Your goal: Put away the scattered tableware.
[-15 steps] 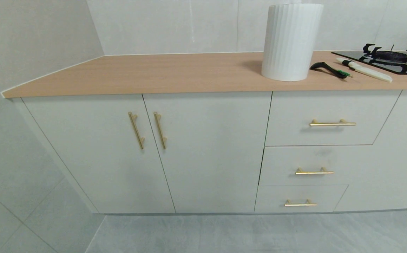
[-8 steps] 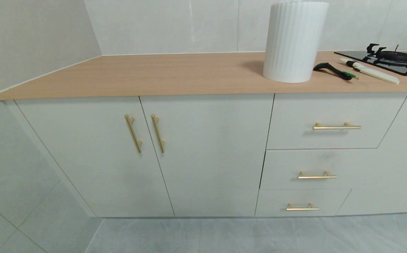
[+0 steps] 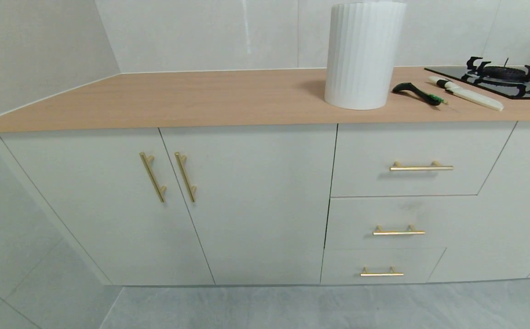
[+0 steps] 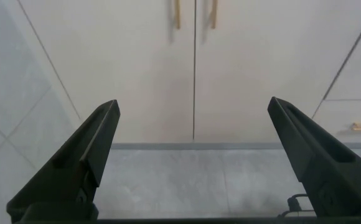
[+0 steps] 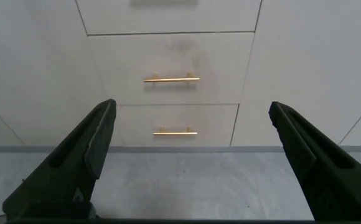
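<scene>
On the wooden countertop [image 3: 191, 98] at the right lie a black-handled utensil with a green tip [image 3: 416, 92] and a white knife with a black band [image 3: 466, 92]. A tall white ribbed container [image 3: 363, 55] stands just left of them. My left gripper [image 4: 193, 115] is open, held low over the floor and facing the double cabinet doors [image 4: 194, 62]. My right gripper [image 5: 192, 115] is open too, held low and facing the lower drawers [image 5: 171, 65]. Nothing sits between either pair of fingers.
A black gas hob [image 3: 505, 77] occupies the counter's far right. Below are two doors with gold handles [image 3: 168, 176] and three drawers with gold handles [image 3: 421, 167]. A tiled wall closes the left side [image 3: 27, 50]. Grey tiled floor [image 3: 292, 306] lies in front.
The whole head picture has shifted left and slightly down, so the camera has moved rightward and a little closer. The utensils and the container keep their places on the counter.
</scene>
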You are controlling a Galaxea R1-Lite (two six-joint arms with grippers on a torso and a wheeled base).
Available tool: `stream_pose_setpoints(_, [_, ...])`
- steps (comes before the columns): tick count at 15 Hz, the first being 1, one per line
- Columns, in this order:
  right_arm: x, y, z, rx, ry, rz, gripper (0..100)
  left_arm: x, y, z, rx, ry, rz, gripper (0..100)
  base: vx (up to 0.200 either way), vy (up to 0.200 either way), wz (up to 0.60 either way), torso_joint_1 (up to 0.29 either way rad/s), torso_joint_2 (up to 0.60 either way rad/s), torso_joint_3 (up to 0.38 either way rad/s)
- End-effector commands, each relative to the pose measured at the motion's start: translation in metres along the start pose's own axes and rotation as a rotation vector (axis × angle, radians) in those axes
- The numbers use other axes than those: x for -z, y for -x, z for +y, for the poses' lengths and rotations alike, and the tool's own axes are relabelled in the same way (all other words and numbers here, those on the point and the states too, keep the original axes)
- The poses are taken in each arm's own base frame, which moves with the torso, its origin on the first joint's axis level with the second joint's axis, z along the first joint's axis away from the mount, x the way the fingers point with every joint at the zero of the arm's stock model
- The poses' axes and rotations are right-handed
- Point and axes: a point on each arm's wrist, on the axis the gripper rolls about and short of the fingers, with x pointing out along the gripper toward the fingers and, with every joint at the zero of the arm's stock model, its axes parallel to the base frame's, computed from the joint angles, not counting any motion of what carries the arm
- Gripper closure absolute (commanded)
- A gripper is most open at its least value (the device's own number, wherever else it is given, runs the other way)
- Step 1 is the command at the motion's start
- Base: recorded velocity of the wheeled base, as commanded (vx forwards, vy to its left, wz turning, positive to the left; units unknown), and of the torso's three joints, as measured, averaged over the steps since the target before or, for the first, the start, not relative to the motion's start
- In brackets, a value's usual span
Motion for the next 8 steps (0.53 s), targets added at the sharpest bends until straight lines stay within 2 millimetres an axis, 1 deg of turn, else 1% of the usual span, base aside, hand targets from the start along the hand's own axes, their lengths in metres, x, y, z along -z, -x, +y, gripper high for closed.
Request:
stream_pose_setpoints(1, [0.0000, -0.0001, 0.0000, 0.000, 0.000, 0.001, 0, -0.0001, -0.0001, 0.0000, -0.001, 0.000, 0.001, 0, 0.000, 0.000, 0.00, 0.000, 0.00, 0.000])
stream_pose_setpoints(8, [-0.0001, -0.0002, 0.0000, -0.003, 0.011, 0.002, 0, -0.0001, -0.0001, 0.0000, -0.002, 0.002, 0.001, 0, 0.000, 0.000, 0.00, 0.000, 0.00, 0.000])
